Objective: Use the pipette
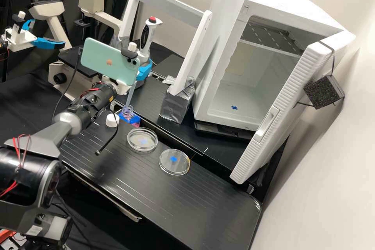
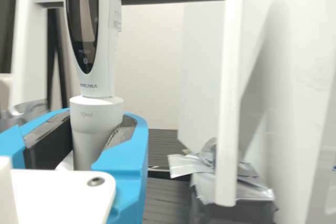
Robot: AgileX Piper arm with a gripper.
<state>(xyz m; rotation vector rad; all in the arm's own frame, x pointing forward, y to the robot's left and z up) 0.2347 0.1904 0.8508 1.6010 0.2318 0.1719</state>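
In the high view my gripper (image 1: 145,69) is shut on the white pipette (image 1: 145,41), which stands nearly upright with its red button on top. Its clear tip (image 1: 129,97) reaches down to the mouth of an open bottle (image 1: 129,116) holding pink liquid; how deep the tip sits inside is hard to tell. The wrist view shows the gripper (image 2: 100,137) with its dark pads on both sides of the pipette's lower body (image 2: 96,124). Two clear dishes, one (image 1: 142,139) nearer the bottle and another (image 1: 174,162) farther right, lie on the bench.
A white cap (image 1: 112,120) lies beside the bottle. Behind stands a white rack frame (image 1: 168,0) with a taped foot (image 1: 177,103). At the right is a white cabinet (image 1: 230,47) with its door (image 1: 289,101) open. A microscope (image 1: 58,68) stands at the back left.
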